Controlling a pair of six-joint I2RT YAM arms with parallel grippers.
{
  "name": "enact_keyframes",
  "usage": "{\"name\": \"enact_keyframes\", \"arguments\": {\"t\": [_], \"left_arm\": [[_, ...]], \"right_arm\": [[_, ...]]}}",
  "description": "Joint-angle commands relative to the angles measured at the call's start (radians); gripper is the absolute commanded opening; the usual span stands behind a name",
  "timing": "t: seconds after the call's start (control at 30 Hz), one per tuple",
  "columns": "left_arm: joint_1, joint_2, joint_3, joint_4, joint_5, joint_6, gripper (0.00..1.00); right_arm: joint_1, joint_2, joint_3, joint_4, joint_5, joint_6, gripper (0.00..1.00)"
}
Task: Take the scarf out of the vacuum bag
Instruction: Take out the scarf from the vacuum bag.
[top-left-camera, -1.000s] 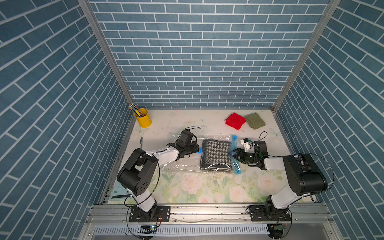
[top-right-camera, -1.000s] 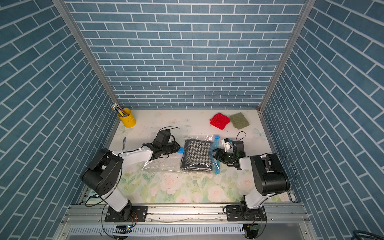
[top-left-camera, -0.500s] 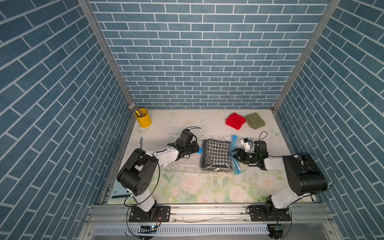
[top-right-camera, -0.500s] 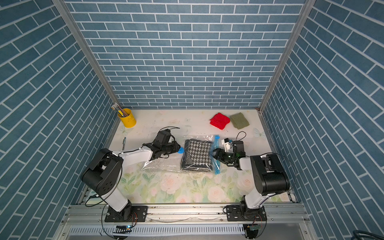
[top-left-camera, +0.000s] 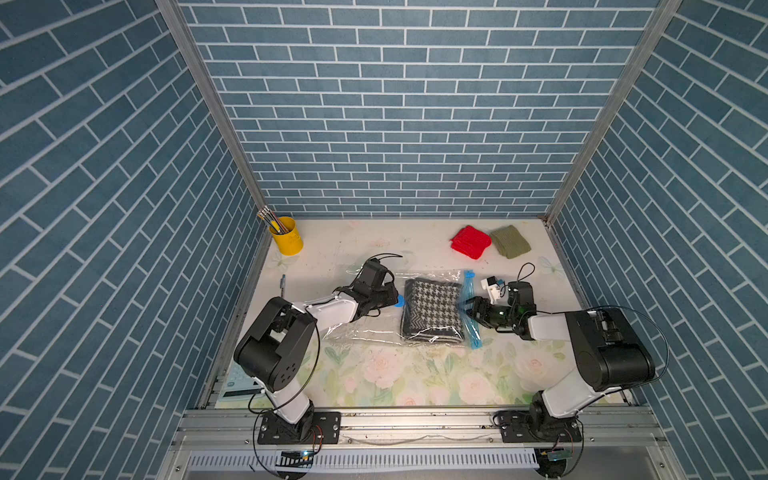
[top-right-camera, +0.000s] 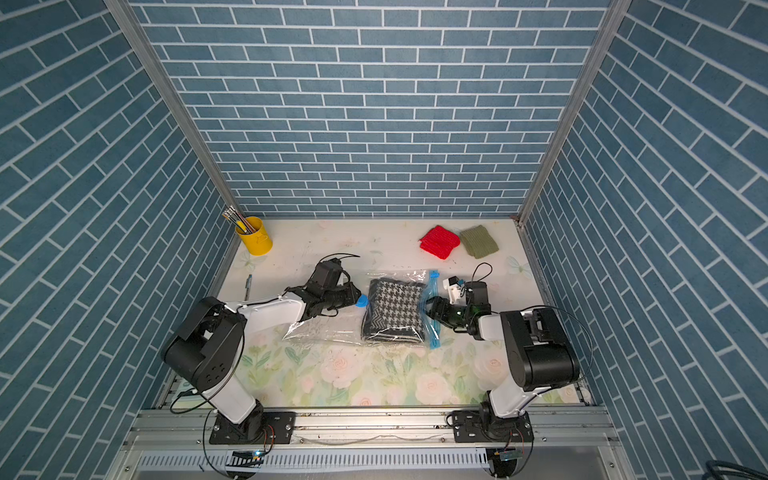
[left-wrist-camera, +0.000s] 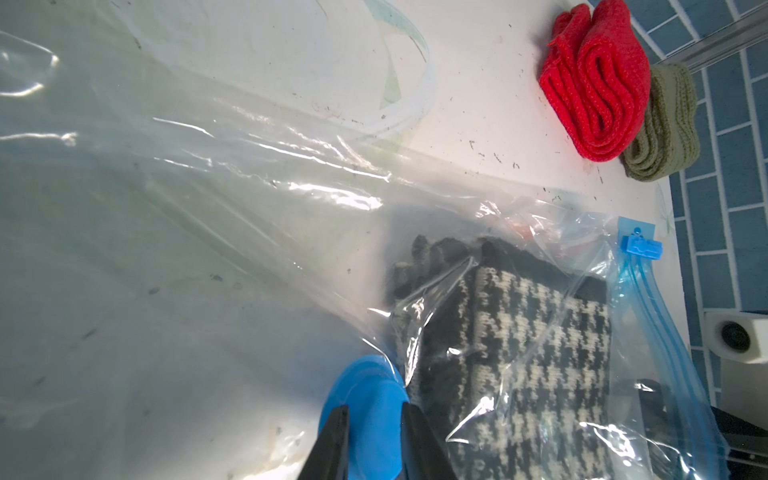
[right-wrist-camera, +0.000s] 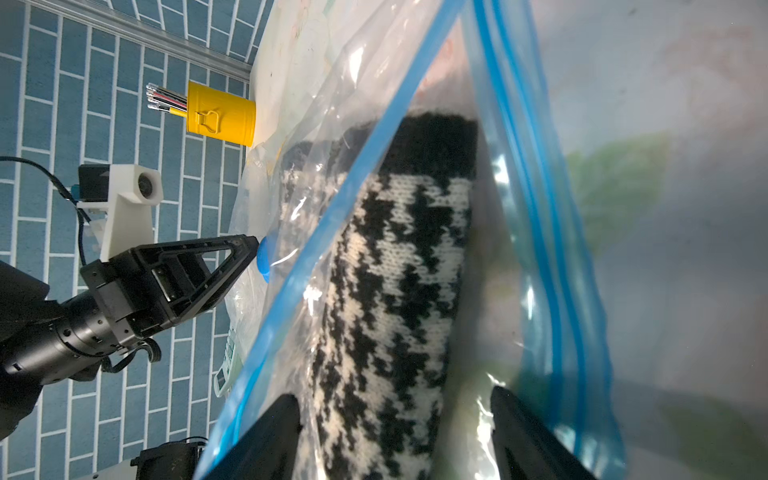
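The scarf (top-left-camera: 432, 309) (top-right-camera: 395, 309), a folded black-and-white houndstooth knit, lies inside the clear vacuum bag (top-left-camera: 361, 332) (top-right-camera: 328, 330) at mid table. My left gripper (top-left-camera: 395, 297) (left-wrist-camera: 376, 411) is shut on the bag's round blue valve cap (left-wrist-camera: 370, 386) (right-wrist-camera: 263, 259). The bag's light-blue zip strip (top-left-camera: 471, 316) (right-wrist-camera: 332, 216) stands parted at the right end. My right gripper (top-left-camera: 467, 305) (right-wrist-camera: 392, 397) is open at that mouth. Its jaws stand on either side of the scarf's (right-wrist-camera: 399, 291) end, with a gap on each side.
A red knit (top-left-camera: 471, 242) and an olive knit (top-left-camera: 510, 241) lie at the back right. A yellow cup of pencils (top-left-camera: 286, 235) stands at the back left. A pen (top-left-camera: 283, 284) and a calculator (top-left-camera: 241, 384) lie along the left edge. Brick walls enclose three sides.
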Motion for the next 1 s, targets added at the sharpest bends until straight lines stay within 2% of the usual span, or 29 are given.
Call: {"name": "enact_keyframes", "arguments": {"t": [0.0,0.97], "left_arm": [[-0.011,-0.023,0.014,0.014,0.006,0.0,0.26],[-0.011,-0.061,-0.012,0.039,0.011,-0.007,0.26]], "right_arm": [[0.005,-0.01,-0.009,-0.001,0.007,-0.013,0.76],[-0.002,-0.028,-0.01,-0.025,0.024,-0.028,0.75]]}}
